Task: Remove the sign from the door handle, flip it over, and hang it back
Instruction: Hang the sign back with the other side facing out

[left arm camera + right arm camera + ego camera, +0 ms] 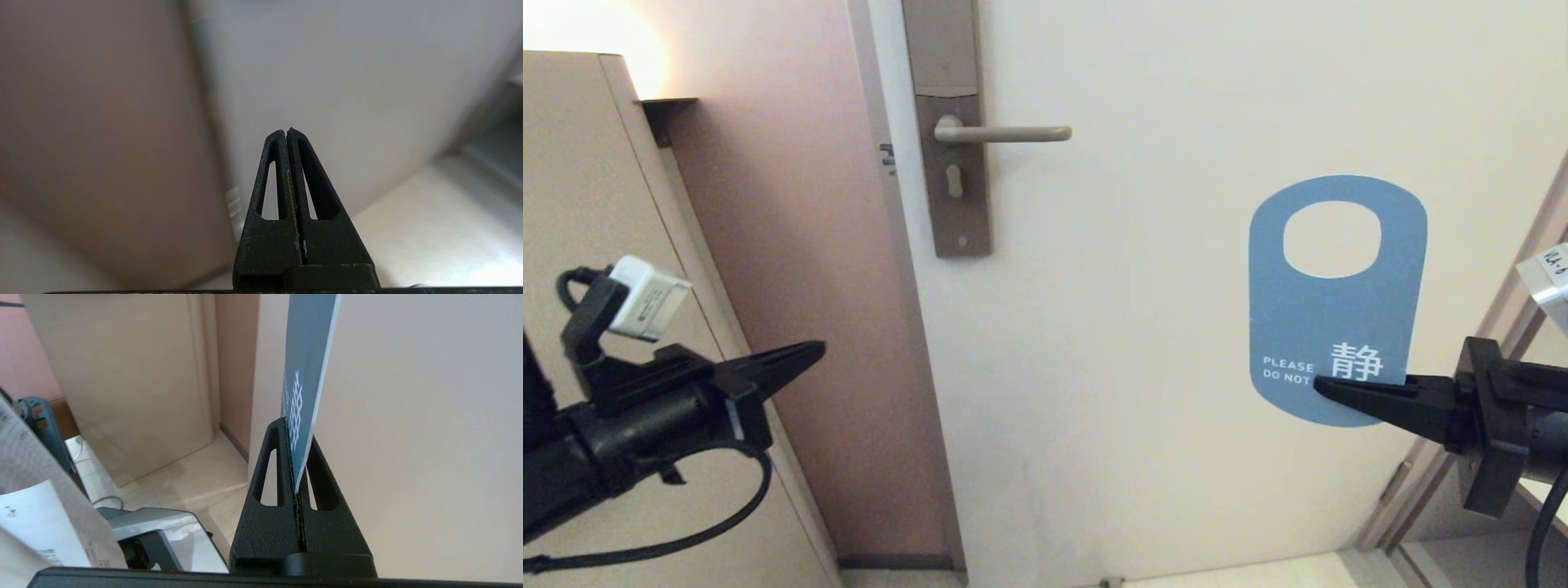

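- The left gripper (813, 353) hangs low at the left, before the wall panel beside the door frame; its jaws are pressed together with nothing between them, as the left wrist view (286, 132) shows plainly. It points toward the door but lies well below the handle and far from the sign.
- The door handle (1005, 133) sits up and left of centre, a slim lever lying level, its free end pointing right, on the tall backplate (954, 175) with its keyhole. Nothing hangs on it.
- The sign (1337, 298) is off the handle, held upright in front of the door (1143, 367), well to the right of the lever and lower. Its long axis stands vertical, the oval hole at the top, the blue face with white lettering toward the head camera.
- The right gripper (1319, 382) comes in level from the right, its jaws clamped on the sign's lower end; the right wrist view (300, 455) shows the card edge-on, pinched between the two fingers.
- The relation that matters, as I judge it: the hole faces the door while the lever's free tip points toward the sign, so the right arm, the holder, would carry the hole up and left and thread it over that tip.
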{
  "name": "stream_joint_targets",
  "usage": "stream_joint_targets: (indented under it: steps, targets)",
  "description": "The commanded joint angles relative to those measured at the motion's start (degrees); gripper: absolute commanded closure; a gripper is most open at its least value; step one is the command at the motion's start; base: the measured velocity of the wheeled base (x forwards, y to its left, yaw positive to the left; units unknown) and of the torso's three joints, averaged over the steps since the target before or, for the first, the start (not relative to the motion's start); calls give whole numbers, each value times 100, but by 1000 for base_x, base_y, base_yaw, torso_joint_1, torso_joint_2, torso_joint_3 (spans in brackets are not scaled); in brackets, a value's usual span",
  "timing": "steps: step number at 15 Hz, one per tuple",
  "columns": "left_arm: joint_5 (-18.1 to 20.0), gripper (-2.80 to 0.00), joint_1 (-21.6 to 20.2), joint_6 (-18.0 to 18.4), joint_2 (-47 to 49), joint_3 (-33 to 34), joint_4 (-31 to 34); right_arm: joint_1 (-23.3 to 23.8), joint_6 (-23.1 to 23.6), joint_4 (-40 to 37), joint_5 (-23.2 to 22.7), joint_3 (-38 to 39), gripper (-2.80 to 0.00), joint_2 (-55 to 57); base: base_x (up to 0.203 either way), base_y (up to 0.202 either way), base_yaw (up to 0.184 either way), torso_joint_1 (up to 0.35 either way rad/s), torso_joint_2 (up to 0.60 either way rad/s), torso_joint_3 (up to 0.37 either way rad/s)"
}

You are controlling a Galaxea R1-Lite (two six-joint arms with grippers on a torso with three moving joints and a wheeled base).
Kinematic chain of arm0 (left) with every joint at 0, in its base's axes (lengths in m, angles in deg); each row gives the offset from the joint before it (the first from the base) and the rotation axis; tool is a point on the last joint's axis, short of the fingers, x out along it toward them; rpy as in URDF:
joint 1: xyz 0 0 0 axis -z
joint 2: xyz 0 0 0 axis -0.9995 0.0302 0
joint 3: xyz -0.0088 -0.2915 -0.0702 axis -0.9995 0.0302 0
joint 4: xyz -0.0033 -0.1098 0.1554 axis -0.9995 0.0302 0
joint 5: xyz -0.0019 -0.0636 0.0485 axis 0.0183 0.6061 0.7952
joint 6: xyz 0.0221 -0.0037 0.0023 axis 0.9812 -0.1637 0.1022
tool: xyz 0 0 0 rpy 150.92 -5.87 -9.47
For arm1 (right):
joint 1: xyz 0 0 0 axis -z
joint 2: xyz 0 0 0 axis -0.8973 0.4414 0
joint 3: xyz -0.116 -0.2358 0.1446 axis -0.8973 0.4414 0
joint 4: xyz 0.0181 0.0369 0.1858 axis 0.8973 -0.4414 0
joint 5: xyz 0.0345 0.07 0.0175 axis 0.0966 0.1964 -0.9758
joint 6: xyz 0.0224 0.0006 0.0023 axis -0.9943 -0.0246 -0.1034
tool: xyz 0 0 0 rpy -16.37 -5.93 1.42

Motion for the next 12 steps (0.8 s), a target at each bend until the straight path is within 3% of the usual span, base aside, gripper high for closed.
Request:
stream_joint_targets:
  steps: [1, 4, 9, 12]
  targets:
    - [-59, 0, -484, 63, -671, 474, 22, 91, 7, 26, -24, 10, 0, 43, 0, 0, 0, 0, 0, 0]
    - [-497, 0, -1042, 105, -1285, 1190, 52, 193, 7, 26, -24, 4, 0, 54, 0, 0, 0, 0, 0, 0]
    - [-1657, 0, -1188, 71, -1631, 1555, 15, 192, 12, 26, -24, 10, 0, 45, 0, 0, 0, 0, 0, 0]
    - [-1785, 0, -1189, 80, -2205, 1947, 40, 216, 7, 26, -24, -8, 0, 54, 0, 0, 0, 0, 0, 0]
